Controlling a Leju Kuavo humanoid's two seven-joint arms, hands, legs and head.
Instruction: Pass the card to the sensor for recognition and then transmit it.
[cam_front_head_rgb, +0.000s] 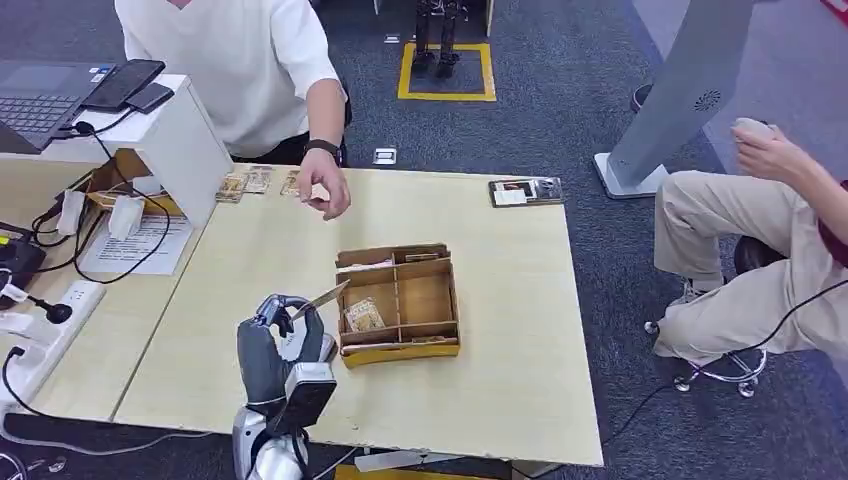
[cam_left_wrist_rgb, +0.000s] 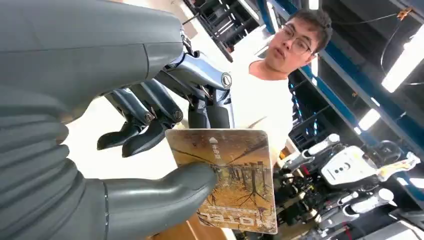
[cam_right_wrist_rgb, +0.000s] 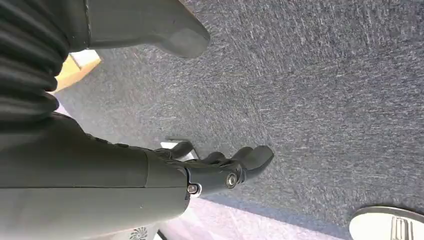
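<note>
L hand (cam_front_head_rgb: 283, 345) lower left of head view, raised off the table (cam_front_head_rgb: 500, 380), pinching the card (cam_front_head_rgb: 320, 297) btwn thumb and fingers. Wrist view confirms: thumb (cam_left_wrist_rgb: 165, 187) pressed on the card (cam_left_wrist_rgb: 230, 180) face, fingers behind it, most of the card sticking out free. Prob held by one edge so the free part can be presented to a reader w/o the hand in the way.

Card sits just left of the box (cam_front_head_rgb: 398, 303) at frame centre, above table level. Box is divided into compartments, one more card lying in it; looks like the pickup source.

Sensor: can't ID for sure. Best guess is the white unit (cam_front_head_rgb: 150, 150) w/ cables, upper left of head view.

Person (cam_front_head_rgb: 260, 70) at the far edge, hand (cam_front_head_rgb: 322, 190) hovering over the table near small cards at the top edge; likely the receiver for the handover. Second person seated at right.

R hand (cam_right_wrist_rgb: 225, 170) hangs over the carpet, fingers loosely apart, holding nothing.

Stage est.: card picked, scan and pass not yet done. Risk: thin pinch, card could pivot.
</note>
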